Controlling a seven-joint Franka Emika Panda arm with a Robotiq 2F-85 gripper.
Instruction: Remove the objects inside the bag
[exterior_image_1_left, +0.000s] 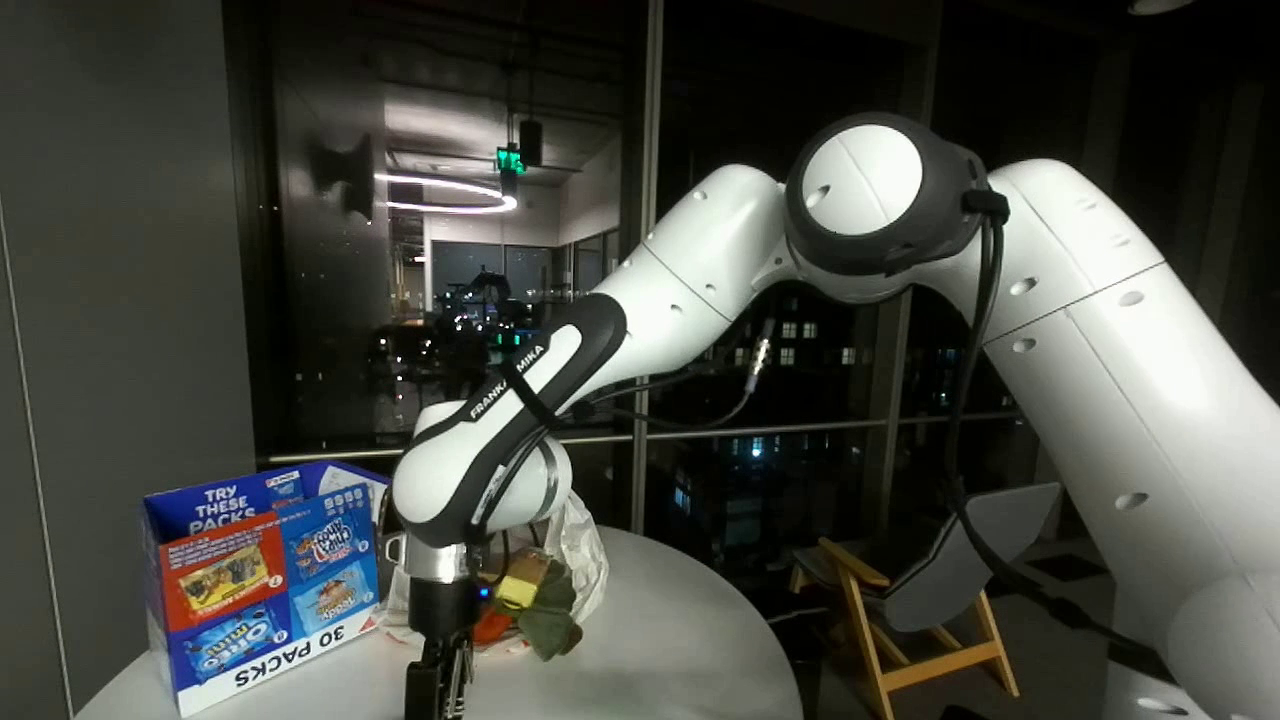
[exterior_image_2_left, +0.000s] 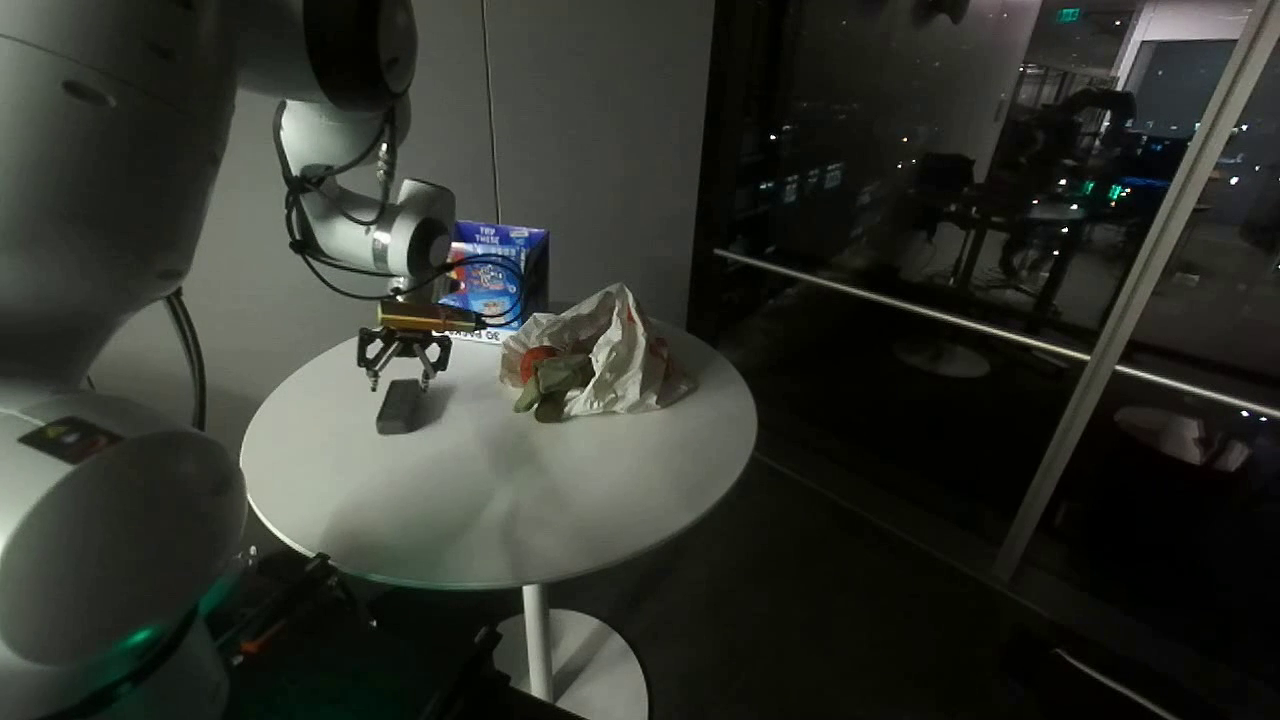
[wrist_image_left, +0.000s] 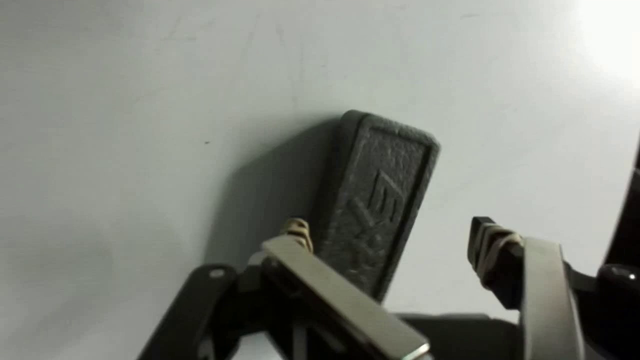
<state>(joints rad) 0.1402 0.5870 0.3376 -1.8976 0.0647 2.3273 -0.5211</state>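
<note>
End effector (exterior_image_2_left: 399, 383) hangs spread over gray block (wrist_image_left: 376, 215).

grey wall (exterior_image_1_left: 110, 300), dark windows (exterior_image_1_left: 830, 385) dotted with small lights (exterior_image_1_left: 787, 356), round white table (exterior_image_2_left: 560, 500) on a pedestal (exterior_image_2_left: 537, 640), dark floor (exterior_image_2_left: 820, 610), wooden-framed chair (exterior_image_1_left: 935, 600), glowing ring light (exterior_image_1_left: 500, 206)

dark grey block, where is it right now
In an exterior view, the dark grey block lies on the round white table, below the open gripper and to the left of the white bag.
</note>
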